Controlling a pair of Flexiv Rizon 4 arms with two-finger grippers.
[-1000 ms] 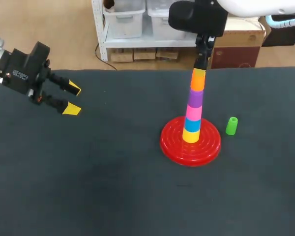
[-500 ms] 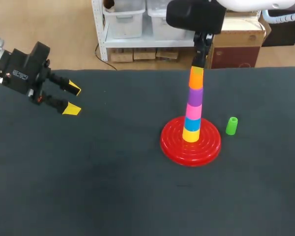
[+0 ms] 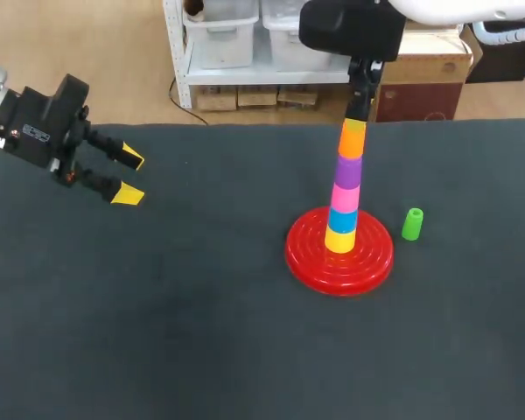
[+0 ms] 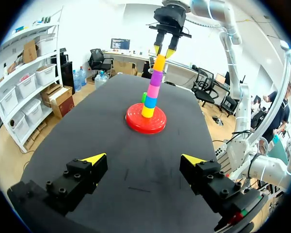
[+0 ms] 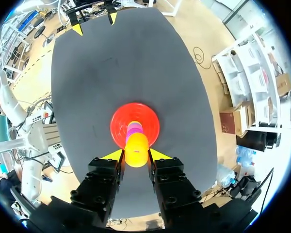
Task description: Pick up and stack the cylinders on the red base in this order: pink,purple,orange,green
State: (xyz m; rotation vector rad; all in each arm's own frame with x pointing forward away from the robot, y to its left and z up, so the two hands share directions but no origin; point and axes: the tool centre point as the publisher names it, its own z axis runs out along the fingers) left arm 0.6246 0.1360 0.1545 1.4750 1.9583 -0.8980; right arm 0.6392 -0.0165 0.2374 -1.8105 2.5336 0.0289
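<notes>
Right fingers (image 5: 114, 155) clamped on glossy orange cylinder (image 3: 353, 140) topping tapered stack (image 3: 345, 198) on ribbed red base (image 3: 374, 255); left fingers (image 3: 128, 194) apart above matte counter (image 3: 201, 315).

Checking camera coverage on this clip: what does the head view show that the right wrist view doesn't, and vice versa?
Head view only: the green cylinder resting beside the red base, and the side profile of the stack. Right wrist view only: the right end effector closed on the orange cylinder, both sides visible from above. Both: base, stack and the open left end effector.
</notes>
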